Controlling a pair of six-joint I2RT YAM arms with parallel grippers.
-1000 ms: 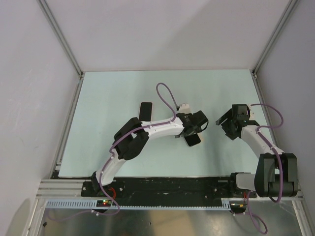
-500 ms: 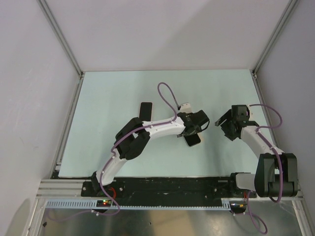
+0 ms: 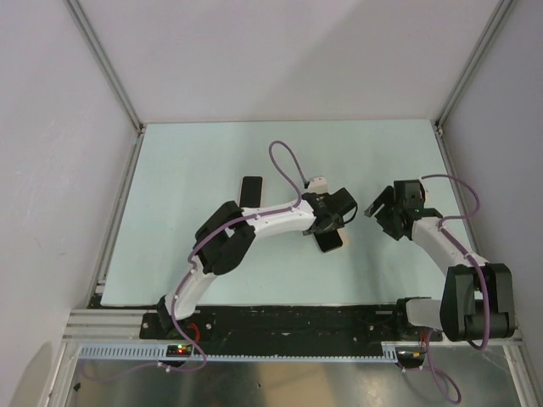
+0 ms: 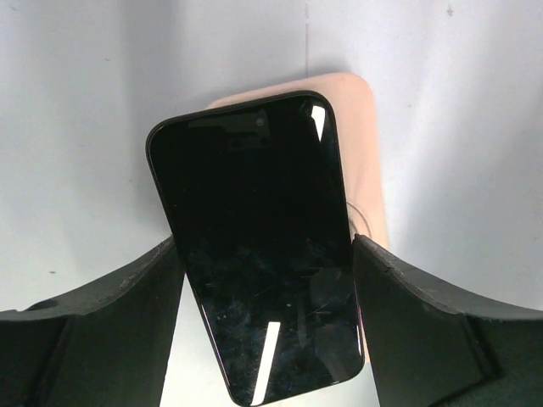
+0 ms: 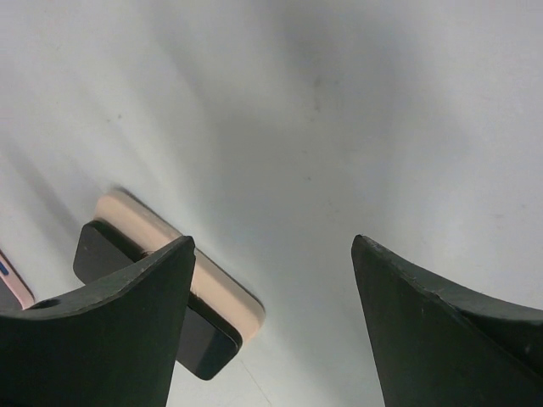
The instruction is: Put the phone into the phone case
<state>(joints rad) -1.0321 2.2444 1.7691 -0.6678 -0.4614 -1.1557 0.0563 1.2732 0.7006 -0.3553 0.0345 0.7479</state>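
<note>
The phone point(image 4: 254, 254) lies screen up, skewed across the pale pink phone case point(image 4: 365, 144), whose top right corner and right side show past it. My left gripper point(image 4: 265, 254) has a finger against each long side of the phone and is shut on it. In the top view the phone point(image 3: 332, 240) pokes out just below the left gripper point(image 3: 329, 225) at mid-table. My right gripper point(image 3: 376, 210) hovers open and empty just right of it. The right wrist view shows the case's edge point(image 5: 225, 292) with the black phone point(image 5: 208, 348) overhanging it, left of my right gripper point(image 5: 271, 246).
A second flat black rectangle point(image 3: 251, 190) lies on the pale green mat point(image 3: 187, 170) left of the left forearm. Metal frame rails point(image 3: 119, 212) and grey walls bound the mat on three sides.
My right gripper has shifted a little left, towards the phone. My left gripper with the phone has nudged slightly left and away from the bases.
</note>
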